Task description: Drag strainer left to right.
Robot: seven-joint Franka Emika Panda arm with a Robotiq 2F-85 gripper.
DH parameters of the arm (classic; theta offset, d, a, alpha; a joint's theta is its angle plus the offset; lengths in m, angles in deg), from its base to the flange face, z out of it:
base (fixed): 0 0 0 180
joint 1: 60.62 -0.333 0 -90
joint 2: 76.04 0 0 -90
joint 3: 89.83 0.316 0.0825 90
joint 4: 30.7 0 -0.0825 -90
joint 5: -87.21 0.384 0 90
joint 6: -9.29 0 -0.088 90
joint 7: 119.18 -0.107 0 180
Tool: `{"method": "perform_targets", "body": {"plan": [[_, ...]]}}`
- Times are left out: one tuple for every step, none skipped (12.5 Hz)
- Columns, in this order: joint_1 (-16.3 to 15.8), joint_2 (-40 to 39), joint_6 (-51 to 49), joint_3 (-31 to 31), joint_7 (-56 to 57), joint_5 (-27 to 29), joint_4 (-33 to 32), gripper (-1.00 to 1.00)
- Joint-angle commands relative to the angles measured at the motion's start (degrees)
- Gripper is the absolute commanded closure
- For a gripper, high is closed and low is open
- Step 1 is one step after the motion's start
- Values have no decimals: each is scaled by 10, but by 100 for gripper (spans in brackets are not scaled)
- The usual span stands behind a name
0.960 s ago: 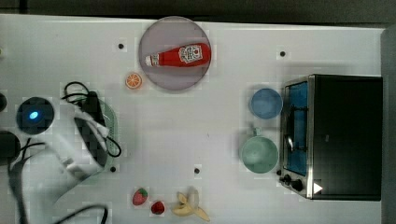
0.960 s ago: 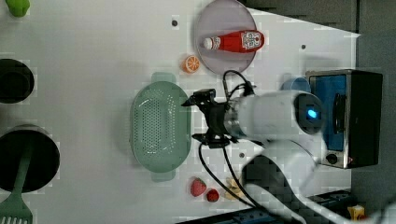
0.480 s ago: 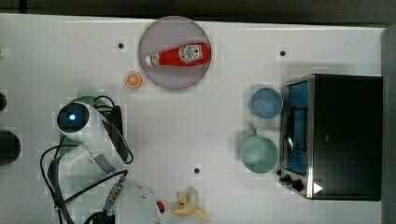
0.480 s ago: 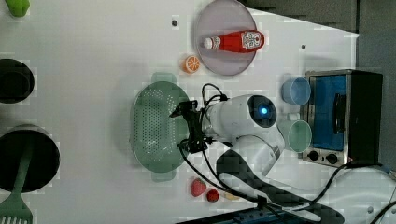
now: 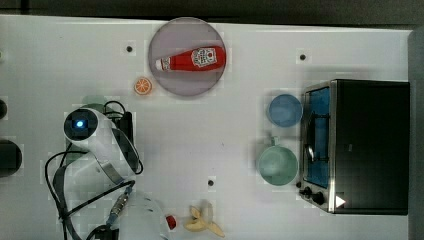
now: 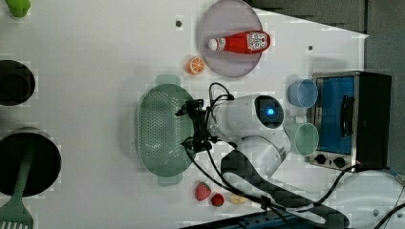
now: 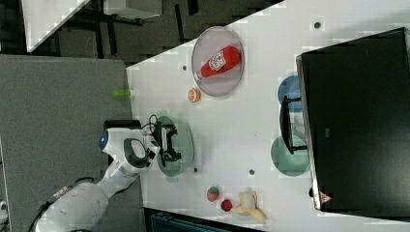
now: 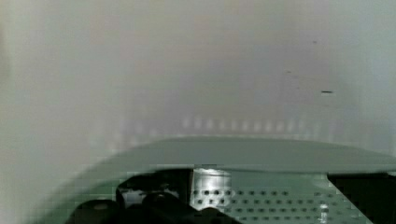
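I see pincer [image 6: 193,125] over strainer [image 6: 160,129] rim, fingers both inside near wall; cannot tell if clamped. Strainer sits on desk [image 6: 95,71], directly under pincer, orange slice [image 6: 195,65] just beyond.

Light: bright and even over the white table [image 5: 240,130], no strong source visible.
Shadows: soft and short beside the toaster oven [image 5: 367,145].
Glare: a row of pale reflections on the table in the wrist view.
Blur: blocky compression patches; the strainer [image 8: 261,156] rim looks soft close up.
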Motion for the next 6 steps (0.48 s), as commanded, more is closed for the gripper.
{"method": "perform_targets", "body": {"plan": [[6,22,8,-23,-35,-5,-15,-100],[8,29,9,-30,-35,-5,-23,-100],[10,37,10,-40,-28,-5,-33,-100],[13,47,11,-49,-20,-5,-44,-100],[16,56,11,-59,-16,-5,-55,-100],[20,64,13,-69,-13,-5,-66,-100]]}}
